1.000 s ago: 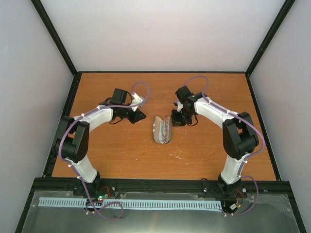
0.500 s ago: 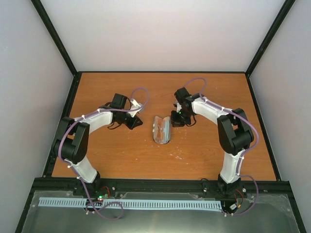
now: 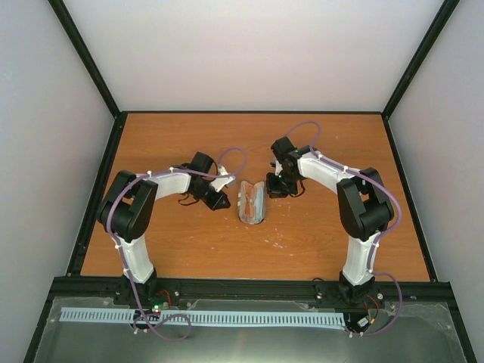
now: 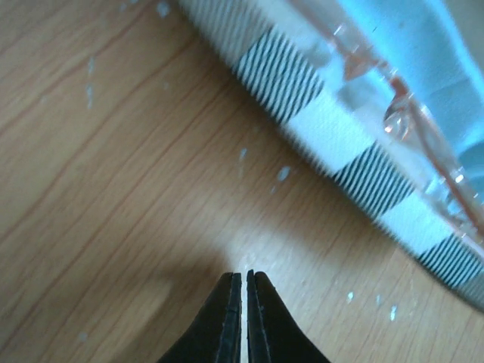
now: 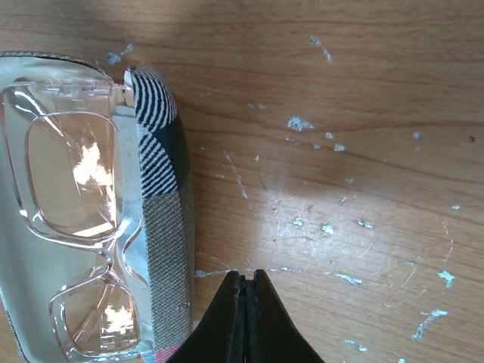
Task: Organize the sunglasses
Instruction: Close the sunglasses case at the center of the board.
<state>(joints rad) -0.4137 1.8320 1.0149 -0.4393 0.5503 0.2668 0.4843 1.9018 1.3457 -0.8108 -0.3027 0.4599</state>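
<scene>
The sunglasses (image 5: 72, 227) lie inside the open case (image 3: 252, 203) in the middle of the table (image 3: 189, 249). Their frame is thin, see-through and orange-pink. The lenses are rounded squares, almost clear, and they shine where light hits them. The case is long with round ends. Its cloth wall has black-and-white stripes, a grey-brown woven patch and pale squares. The table is smooth brown wood with little white specks and thin scratches. From above, the glasses are only a small orange blur. The right wrist view shows both lenses, the nose bridge and a hinge at the end of the case. The left wrist view shows something light blue under the glasses; I cannot tell if it is lining or a cloth. The left end effector (image 3: 220, 203) sits at 9 o'clock from the case, near it but not touching, with its fingers pressed together and nothing between them. The right end effector (image 3: 272, 189) sits at 2 o'clock, just beside the case, also closed tight and holding nothing. Bare wood lies all around the case, most of it toward 6 and 12 o'clock. Black rails (image 3: 400, 166) run along the table's edges.
</scene>
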